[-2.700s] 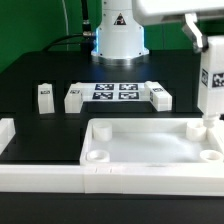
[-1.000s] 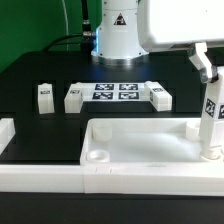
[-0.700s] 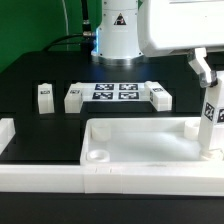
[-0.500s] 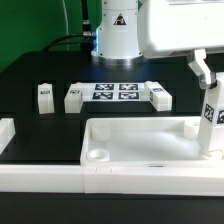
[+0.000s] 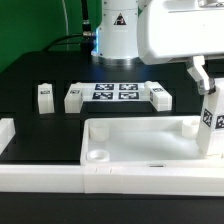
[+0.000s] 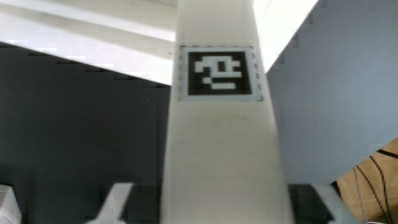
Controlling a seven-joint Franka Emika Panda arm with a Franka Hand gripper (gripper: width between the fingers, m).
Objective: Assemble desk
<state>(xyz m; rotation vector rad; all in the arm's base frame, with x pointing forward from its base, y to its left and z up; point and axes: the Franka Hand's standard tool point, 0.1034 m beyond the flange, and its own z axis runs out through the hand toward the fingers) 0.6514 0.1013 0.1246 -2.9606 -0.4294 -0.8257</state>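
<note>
One large white desk panel (image 5: 140,150) fills the lower frame, rim up, on a black table (image 5: 30,75). At its right end the gripper (image 5: 204,88) has its fingers clamped on an upright leg (image 5: 211,122) bearing a tag. Mid-frame lies the marker board (image 5: 112,94), a loose leg (image 5: 160,97) just to its right, a second loose leg (image 5: 42,95) farther left.

Counted on the black table: one desk panel (image 5: 140,145); four white legs, namely one upright leg (image 5: 210,125) and three loose legs (image 5: 43,95), (image 5: 73,97), (image 5: 160,97); one marker board (image 5: 115,100) bearing four tags (image 5: 103,90); one robot arm (image 5: 118,35).
</note>
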